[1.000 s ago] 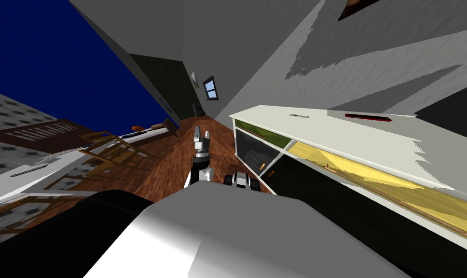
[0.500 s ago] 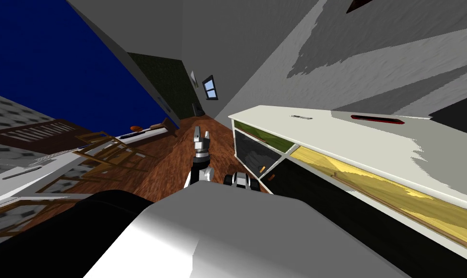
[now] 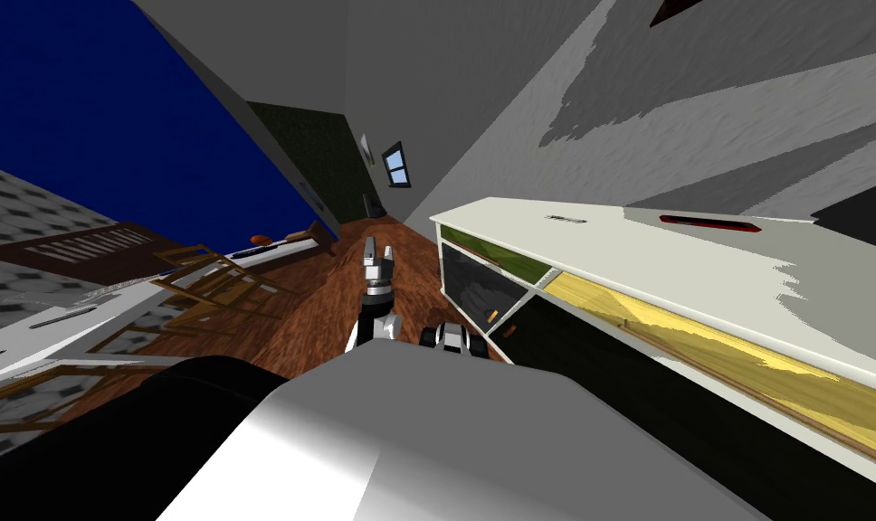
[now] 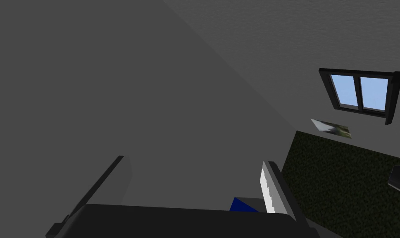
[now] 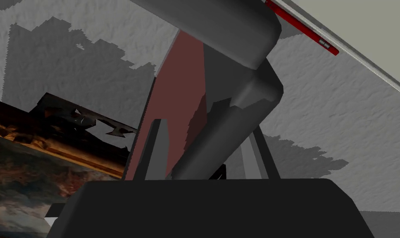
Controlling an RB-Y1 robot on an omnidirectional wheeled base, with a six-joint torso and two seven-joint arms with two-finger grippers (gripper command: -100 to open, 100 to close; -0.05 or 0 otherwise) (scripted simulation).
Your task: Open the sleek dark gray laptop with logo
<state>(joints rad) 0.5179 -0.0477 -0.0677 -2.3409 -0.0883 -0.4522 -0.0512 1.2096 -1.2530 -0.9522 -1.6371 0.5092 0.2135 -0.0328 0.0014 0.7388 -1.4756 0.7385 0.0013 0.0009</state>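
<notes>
The left gripper (image 3: 379, 247), mid-frame, has its fingers wide apart, holding nothing. The right gripper (image 3: 452, 340), lower by the white cabinet (image 3: 509, 215), is open and empty.

Left pincer (image 4: 195, 160): two thin, blade-like fingers (image 4: 270, 188), light grey with dark edges, are noted on a dark box body. Left forearm (image 3: 376, 298) is banded white, grey and black. Right pincer (image 5: 207, 138) is built alike.

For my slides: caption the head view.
Open left gripper raised over wooden floor, long white cabinet alongside.
</notes>
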